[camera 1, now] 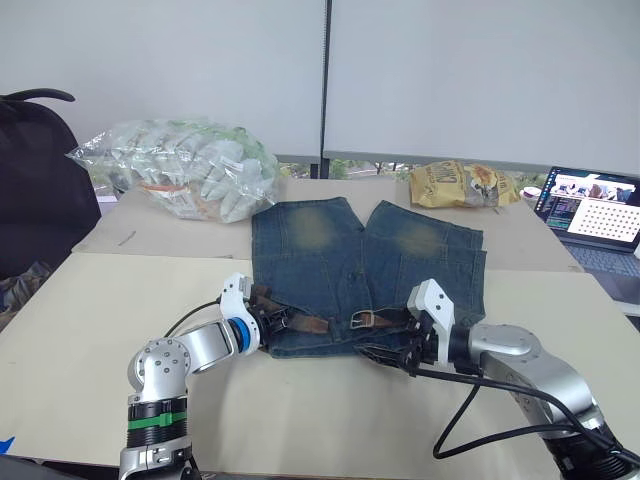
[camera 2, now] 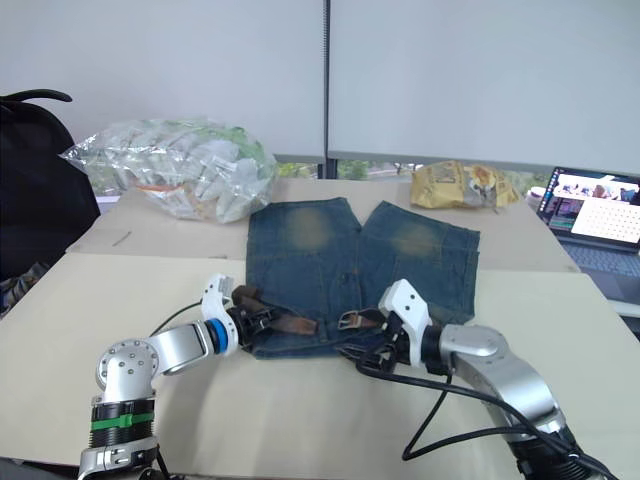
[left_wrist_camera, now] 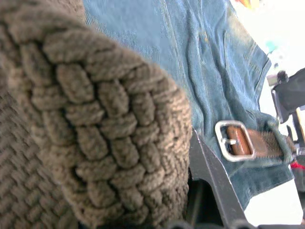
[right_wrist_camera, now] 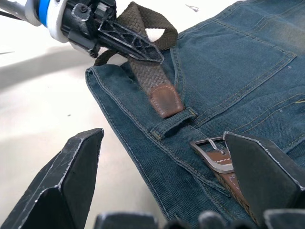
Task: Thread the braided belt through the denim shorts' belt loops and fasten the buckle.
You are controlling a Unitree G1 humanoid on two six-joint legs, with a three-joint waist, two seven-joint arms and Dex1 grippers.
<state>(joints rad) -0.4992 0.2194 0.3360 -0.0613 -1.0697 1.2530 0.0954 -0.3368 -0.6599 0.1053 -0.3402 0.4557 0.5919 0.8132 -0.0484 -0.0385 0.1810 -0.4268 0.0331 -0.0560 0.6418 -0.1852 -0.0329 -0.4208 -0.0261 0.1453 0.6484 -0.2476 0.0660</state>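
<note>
The denim shorts (camera 1: 360, 250) lie flat on the table, waistband toward me. Along the waistband runs the braided belt (camera 1: 300, 322). Its silver buckle (right_wrist_camera: 214, 155) rests on the denim near the middle. The belt's brown leather tip (right_wrist_camera: 164, 100) lies just short of one of the belt loops (right_wrist_camera: 174, 123). At the waistband's left end, my left gripper (camera 1: 270, 322) is shut on a folded bend of the belt (left_wrist_camera: 95, 119). My right gripper (right_wrist_camera: 164, 191) stands open just in front of the waistband, low over the table, with the buckle close to one finger (right_wrist_camera: 267, 176).
A clear plastic bag of packets (camera 1: 190, 165) and a yellow snack bag (camera 1: 465, 185) lie beyond the shorts. An open laptop (camera 1: 595, 215) stands at the far right. A black chair (camera 1: 35, 190) is at the left. Bare tabletop (camera 1: 80, 330) surrounds my arms.
</note>
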